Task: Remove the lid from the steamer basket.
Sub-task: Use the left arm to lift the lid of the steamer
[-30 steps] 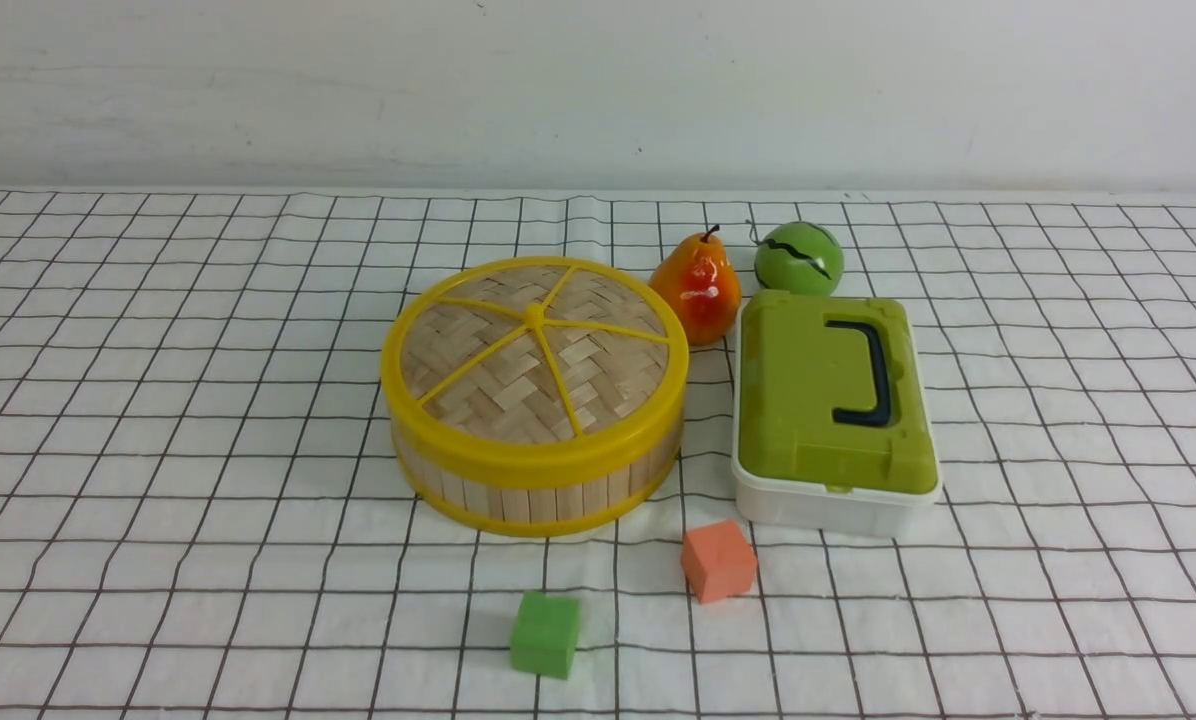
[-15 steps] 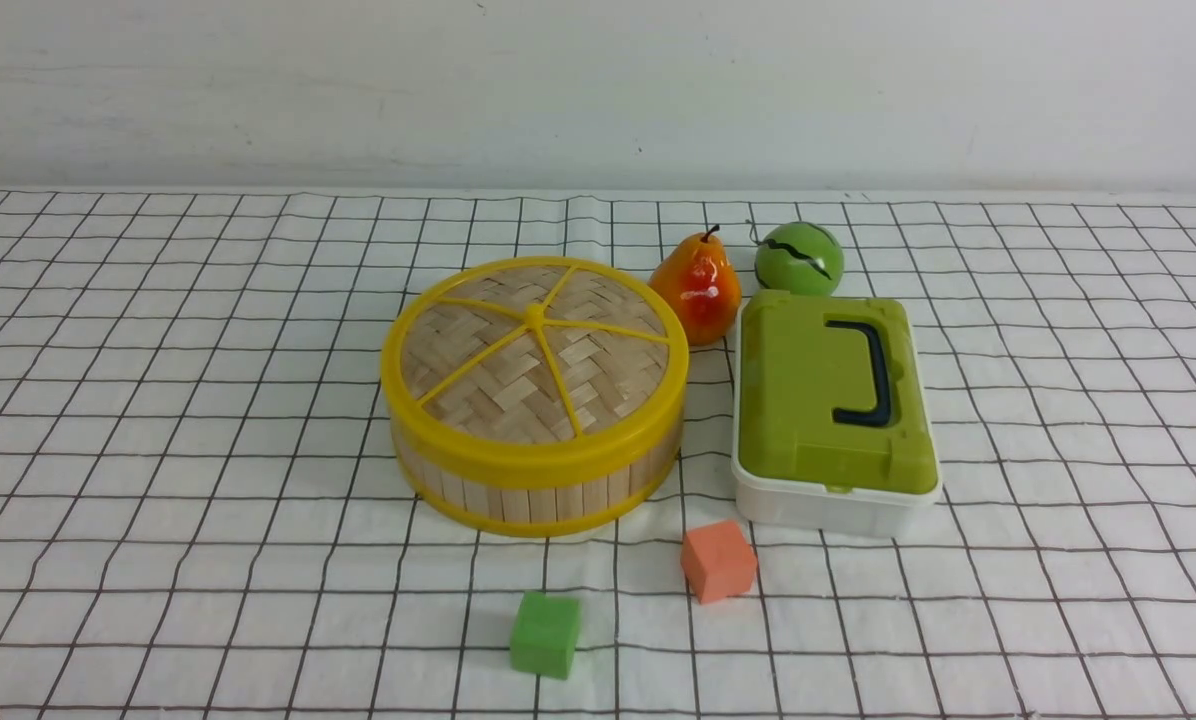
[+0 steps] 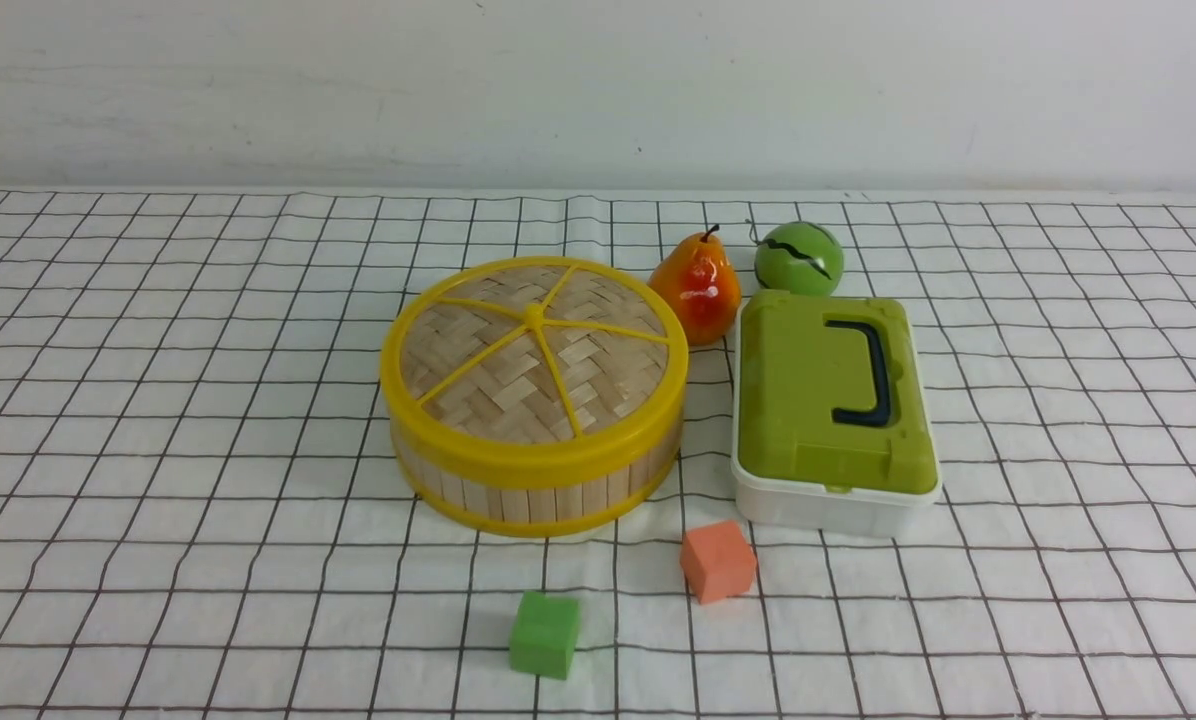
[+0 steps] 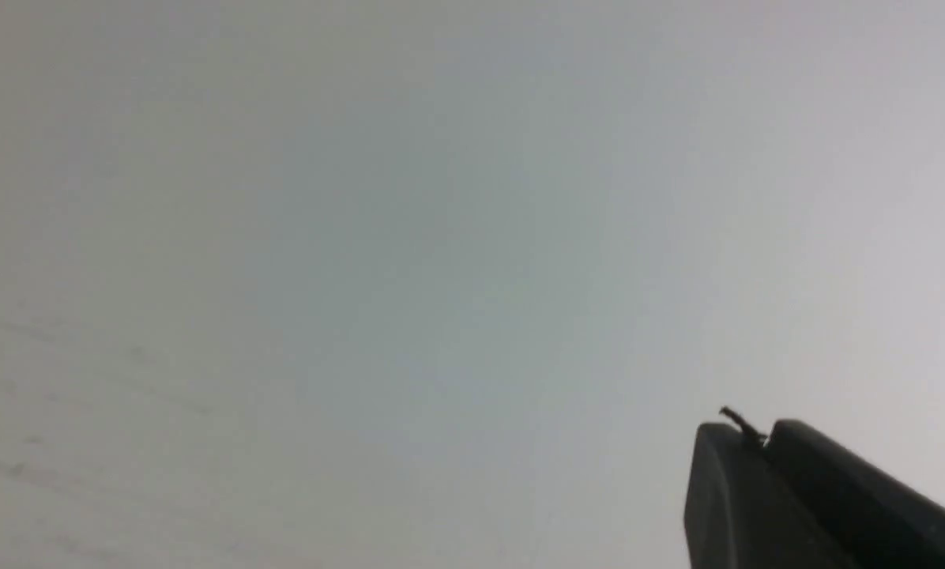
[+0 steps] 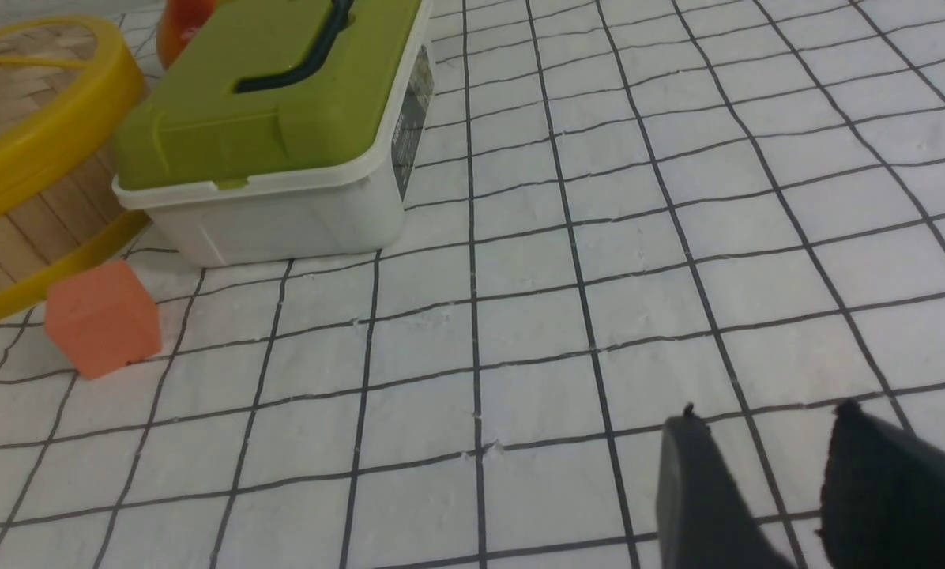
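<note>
The steamer basket [image 3: 538, 495] stands mid-table, a round tub with a bamboo-slat wall and yellow rims. Its lid [image 3: 533, 350], woven bamboo with yellow spokes and a thick yellow rim, sits flat on it. Neither gripper shows in the front view. In the left wrist view my left gripper [image 4: 761, 435] faces a blank grey wall, its dark fingers pressed together with nothing held. My right gripper [image 5: 766, 415] hovers open over the checked cloth, nothing between its fingers, well apart from the lid's rim [image 5: 54, 134] and the basket's wall [image 5: 14, 237].
A white box with a green lid [image 3: 833, 400] stands close to the basket's right. Behind them sit a pear [image 3: 698, 285] and a green ball [image 3: 798, 258]. An orange cube [image 3: 718, 560] and a green cube [image 3: 544, 633] lie in front of the basket.
A dark speck that showed at the front view's lower left corner half a second ago is gone. Nothing on the table has moved.
</note>
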